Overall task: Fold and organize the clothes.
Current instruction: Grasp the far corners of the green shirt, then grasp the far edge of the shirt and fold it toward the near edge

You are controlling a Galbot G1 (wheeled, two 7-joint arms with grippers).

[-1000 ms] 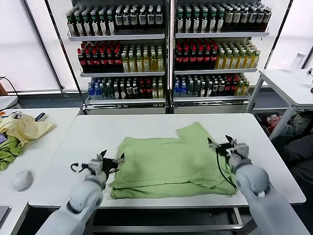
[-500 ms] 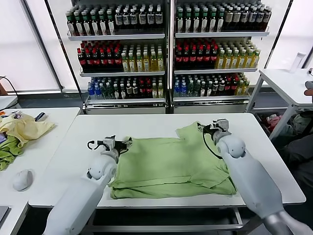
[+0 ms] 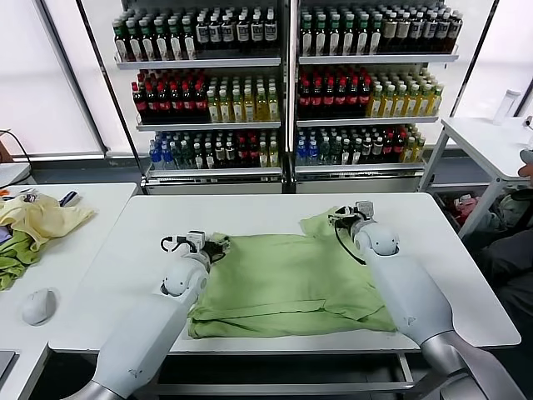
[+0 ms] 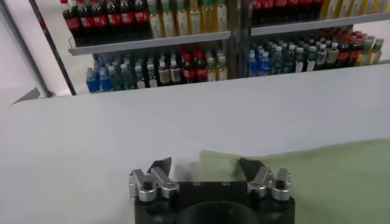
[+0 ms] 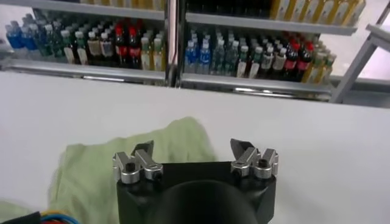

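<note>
Looks like a shop mock-up inside a lab: tall shelves [image 3: 283,92] packed with rows of drink bottles [image 3: 208,104] stand right behind a plain white table [image 3: 166,225], and there's a side table [image 3: 75,250] with a computer mouse [image 3: 38,306] on it.

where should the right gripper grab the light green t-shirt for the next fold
Probably the far right sleeve of the light sage-green cotton T-shirt, which sticks out flat beyond the folded body toward the shelves. The open right gripper hangs just above it, so it could descend from above and pinch the sleeve's far edge. The open left gripper sits at the far left corner, likely to grip there likewise.
</note>
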